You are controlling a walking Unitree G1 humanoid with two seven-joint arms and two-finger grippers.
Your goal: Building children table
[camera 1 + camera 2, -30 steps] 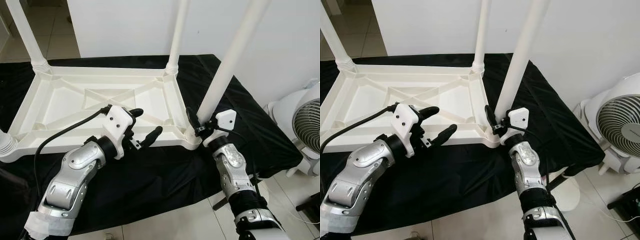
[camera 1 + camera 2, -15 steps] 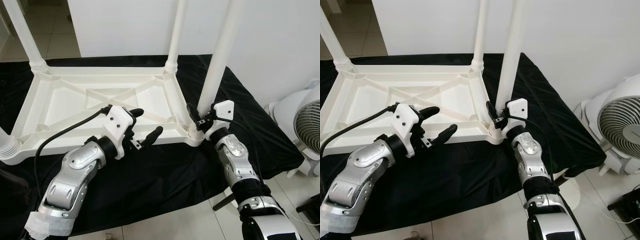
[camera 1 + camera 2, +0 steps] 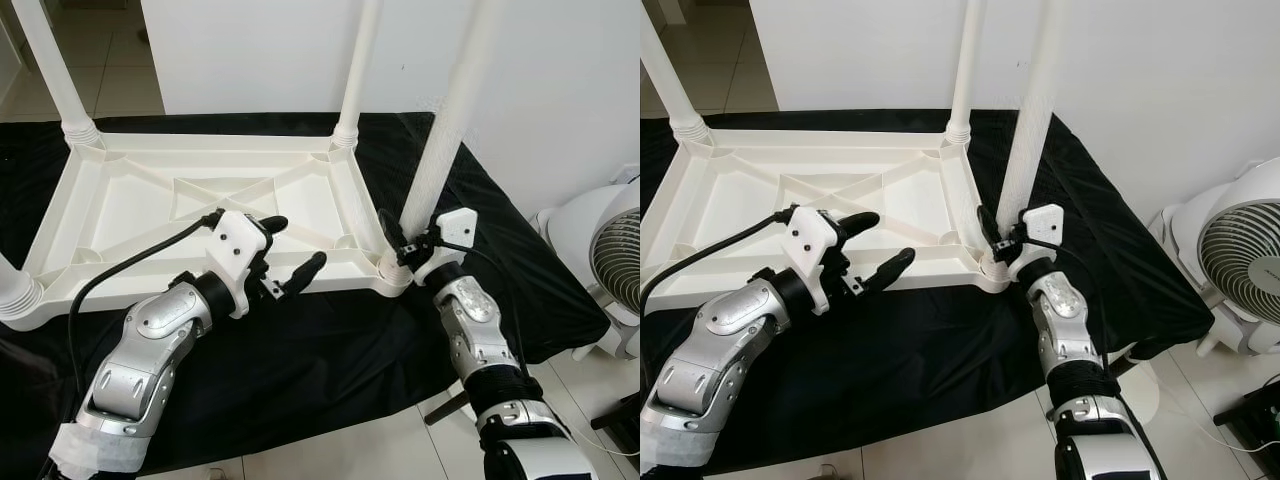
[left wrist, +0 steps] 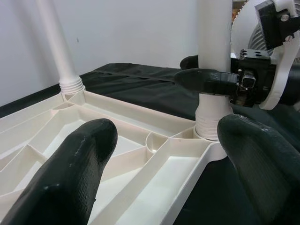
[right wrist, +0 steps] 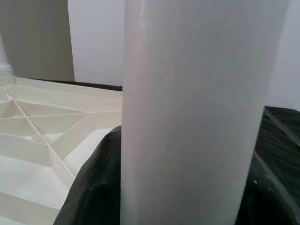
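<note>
Left gripper (image 3: 290,252) hovers over near edge of upturned white plastic ribbed tabletop (image 3: 140,205), fingers spread, empty. Right gripper (image 3: 400,240) pinches white plastic table leg (image 3: 445,125) just above near-right corner socket. Tabletop lies on black cloth (image 3: 330,350).

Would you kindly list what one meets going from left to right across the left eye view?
Far left table leg → left gripper → far middle table leg → right gripper, its jaws around the near right table leg → fan.
</note>
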